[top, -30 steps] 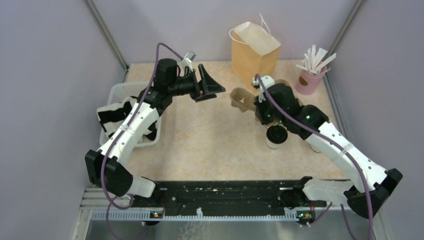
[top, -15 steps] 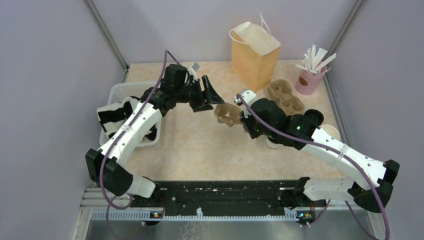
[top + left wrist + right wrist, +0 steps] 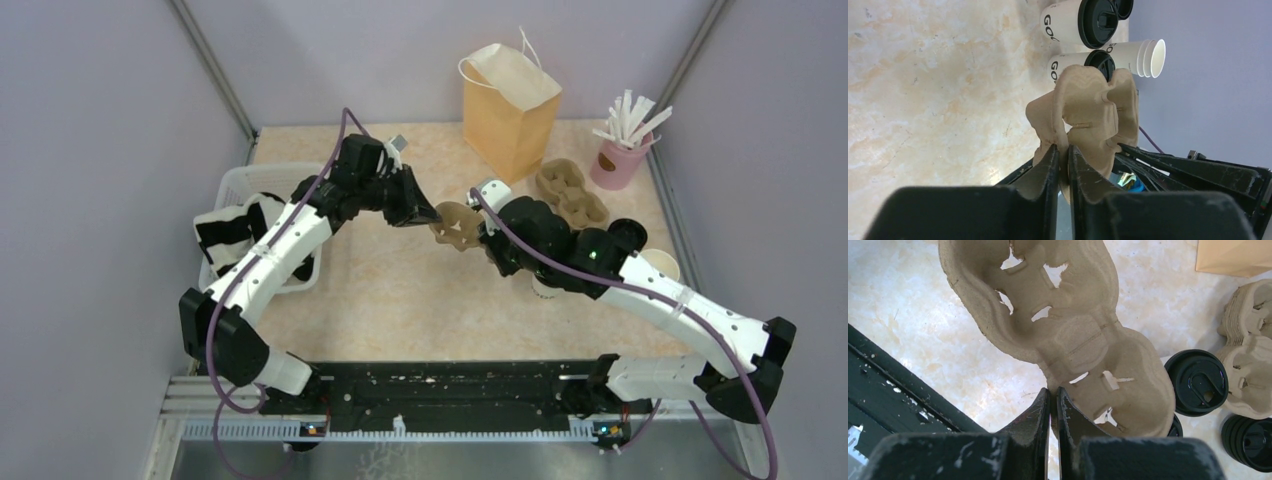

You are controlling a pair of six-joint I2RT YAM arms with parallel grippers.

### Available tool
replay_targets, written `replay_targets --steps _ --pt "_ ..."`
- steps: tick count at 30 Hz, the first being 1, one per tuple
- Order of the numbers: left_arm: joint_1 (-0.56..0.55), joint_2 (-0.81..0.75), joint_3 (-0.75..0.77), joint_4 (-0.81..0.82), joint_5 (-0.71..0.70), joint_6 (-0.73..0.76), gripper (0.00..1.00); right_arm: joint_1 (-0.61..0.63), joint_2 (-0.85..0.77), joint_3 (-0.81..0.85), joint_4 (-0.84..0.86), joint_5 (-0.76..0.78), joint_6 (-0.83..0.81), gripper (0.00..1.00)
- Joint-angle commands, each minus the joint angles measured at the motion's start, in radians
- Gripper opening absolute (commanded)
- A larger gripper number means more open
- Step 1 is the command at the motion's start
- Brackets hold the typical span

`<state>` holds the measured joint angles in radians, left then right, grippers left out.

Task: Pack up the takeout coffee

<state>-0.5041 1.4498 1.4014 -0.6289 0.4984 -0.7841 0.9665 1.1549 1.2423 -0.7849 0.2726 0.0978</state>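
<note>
Jaws on both arms grip one pulp carrier (image 3: pixel 1093 107): the left jaws are clenched on one rim, the right jaws on the opposite rim, so it is held between them over the surface (image 3: pixel 400 300). Each wrist view shows its own pinch up close, while the top view shows only the two arms meeting at the carrier.

The left wrist view shows two coffees (image 3: pixel 1080 17) standing on the surface beyond the carrier. One is partly behind it and a stack of lids is cut by the frame edge, with nested lidless cups (image 3: pixel 1143 51) beside them. The right wrist view also shows the black lids (image 3: pixel 1198 382), one mostly hidden by the carrier. From above only one coffee shows, peeping from under the right arm (image 3: pixel 650 285).

One bag (image 3: pixel 510 105) stands upright at the far edge, apart from the coffees. Near it are one stack (image 3: pixel 572 192) of spare carriers and one pink cup (image 3: pixel 620 160) of straws. One basket (image 3: pixel 250 178) sits at the left.
</note>
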Motion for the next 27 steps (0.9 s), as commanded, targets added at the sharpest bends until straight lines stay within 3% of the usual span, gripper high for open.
replay_targets --steps 1,3,4,5,7,9,13,18,27 --pt "-0.004 -0.007 -0.001 0.066 0.027 0.019 0.11 0.012 -0.004 0.029 0.039 0.014 0.004 0.0" --pt "-0.003 -0.016 -0.007 0.084 0.031 0.025 0.0 0.012 -0.008 0.033 0.026 0.014 0.02 0.0" --pt "-0.004 -0.022 -0.013 0.097 0.031 0.03 0.0 0.012 -0.011 0.036 0.014 0.011 0.035 0.08" --pt "-0.002 -0.033 -0.02 0.12 0.035 0.037 0.0 0.011 -0.018 0.037 0.002 0.012 0.055 0.26" --pt "0.0 -0.062 -0.039 0.17 0.038 0.046 0.0 -0.002 -0.037 0.047 -0.03 0.003 0.097 0.54" --pt "0.003 -0.097 -0.066 0.229 0.042 0.053 0.0 -0.066 -0.051 0.074 -0.072 -0.106 0.141 0.67" --pt "0.011 -0.176 -0.135 0.373 0.032 0.057 0.0 -0.273 -0.092 0.149 -0.143 -0.366 0.236 0.76" --pt "0.024 -0.239 -0.133 0.343 -0.059 0.084 0.0 -0.503 -0.091 0.242 -0.222 -0.591 0.298 0.81" --pt "0.025 -0.346 -0.077 0.094 -0.387 0.084 0.0 -0.822 0.162 0.443 -0.157 -0.57 0.374 0.81"
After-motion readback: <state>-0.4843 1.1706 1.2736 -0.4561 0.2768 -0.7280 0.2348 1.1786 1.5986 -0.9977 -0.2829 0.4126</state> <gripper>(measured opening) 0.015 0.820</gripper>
